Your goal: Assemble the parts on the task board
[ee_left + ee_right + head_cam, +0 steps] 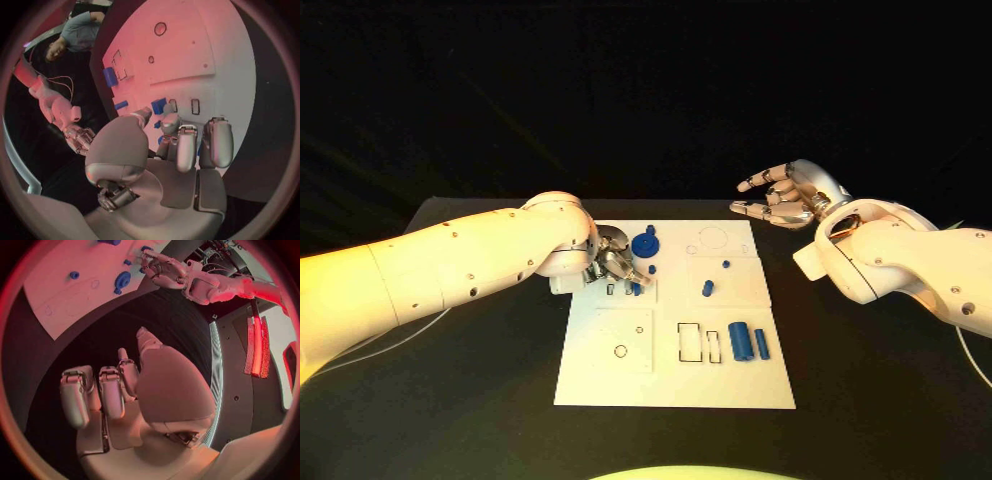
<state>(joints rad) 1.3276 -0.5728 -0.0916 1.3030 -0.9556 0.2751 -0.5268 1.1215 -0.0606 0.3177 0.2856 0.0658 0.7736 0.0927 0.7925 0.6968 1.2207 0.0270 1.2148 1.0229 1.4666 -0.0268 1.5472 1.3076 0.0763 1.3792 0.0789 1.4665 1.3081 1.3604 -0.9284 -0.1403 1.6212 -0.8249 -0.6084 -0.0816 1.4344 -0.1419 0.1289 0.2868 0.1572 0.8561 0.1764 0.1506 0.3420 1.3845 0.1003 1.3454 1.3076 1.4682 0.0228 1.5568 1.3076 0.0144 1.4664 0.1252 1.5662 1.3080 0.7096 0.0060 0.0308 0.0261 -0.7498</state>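
Here, the white task board (610, 375) lies flat in the middle of the black table (877, 400). The left hand (612, 262) is down on the board's left side, its fingers bent around a small blue part (158, 105), but I cannot tell if it holds it. The right hand (790, 195) hangs over the table past the board's far right corner, fingers apart and holding nothing. A big blue round part (645, 244) sits just beside the left hand. Two blue bars (749, 339) lie side by side near the board's right edge.

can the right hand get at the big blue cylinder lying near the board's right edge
Probably yes: the right hand hovers open off the white task board, and nothing covers the big blue cylinder; the left hand works elsewhere.
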